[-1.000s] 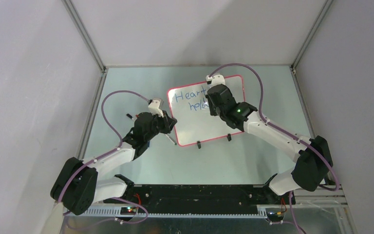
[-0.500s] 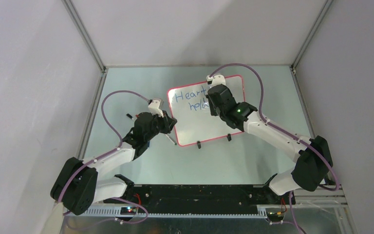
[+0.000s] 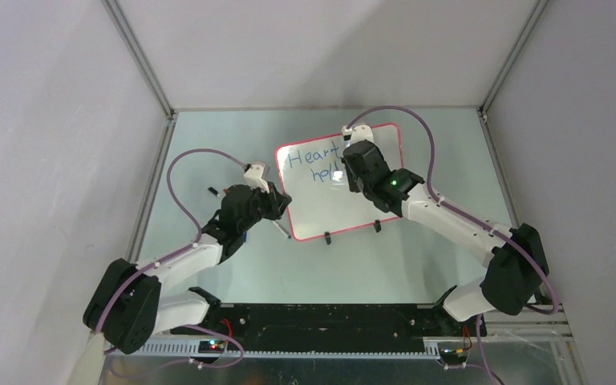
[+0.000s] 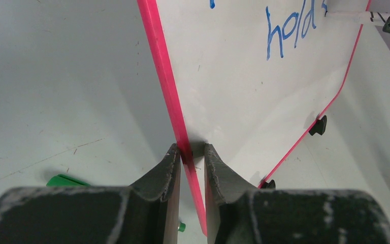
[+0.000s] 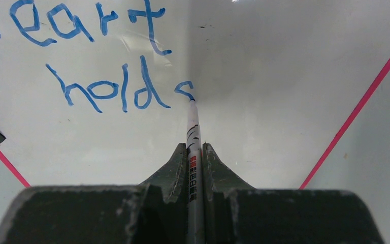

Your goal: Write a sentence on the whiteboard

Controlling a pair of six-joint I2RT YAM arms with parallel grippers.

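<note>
Progress is standing somewhere short of halfway, as I am judging it. Nearest the arm bases, the left jaws are pinching the red frame of the whiteboard (image 4: 264,117) at its 9 o'clock edge, steadying it above its black feet (image 4: 318,125). Just beyond, the right jaws are pressing together on a marker (image 5: 193,137), whose tip is touching the board at the tail of the sentence (image 5: 106,86). "Heart" is sitting on the top line, "hold" is sitting below it, and an "s" is standing unfinished (only its upper hook is showing). The board's lower half is lying blank, so more words are probably waiting. The whiteboard is resting mid-tabletop (image 3: 433,144), toward 12 o'clock, on a pale green surface. Plain grey walls (image 3: 329,48) are closing in on three sides.
</note>
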